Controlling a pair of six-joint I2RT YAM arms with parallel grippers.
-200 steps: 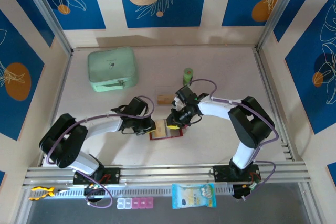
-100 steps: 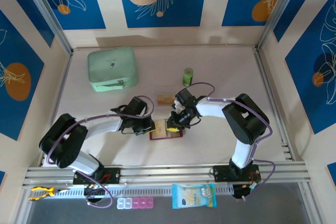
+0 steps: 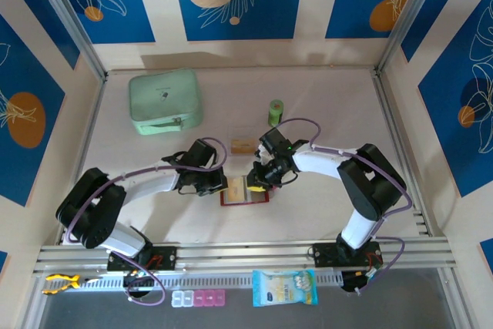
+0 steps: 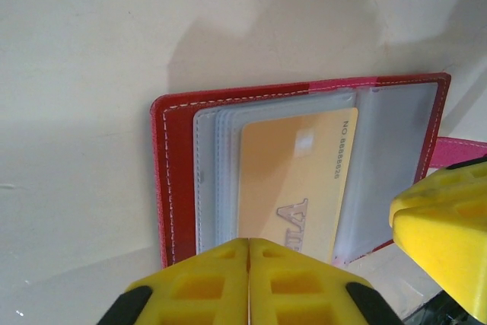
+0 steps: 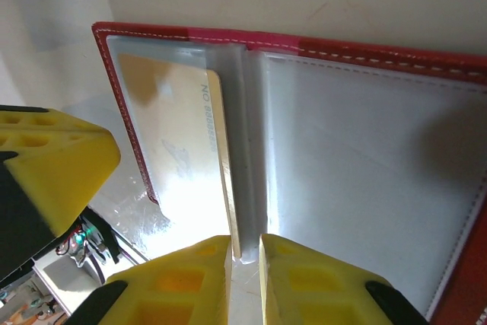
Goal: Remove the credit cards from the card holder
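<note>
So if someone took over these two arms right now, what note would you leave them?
Left gripper: shut at the edge of the open card holder; whether it pinches anything, I cannot tell.
Right gripper: part open at the holder's clear sleeves.
Done: a loose card lies on the table just beyond the holder.
Left: an orange card sits in a sleeve; pull it out. Others may hide behind it.
</note>
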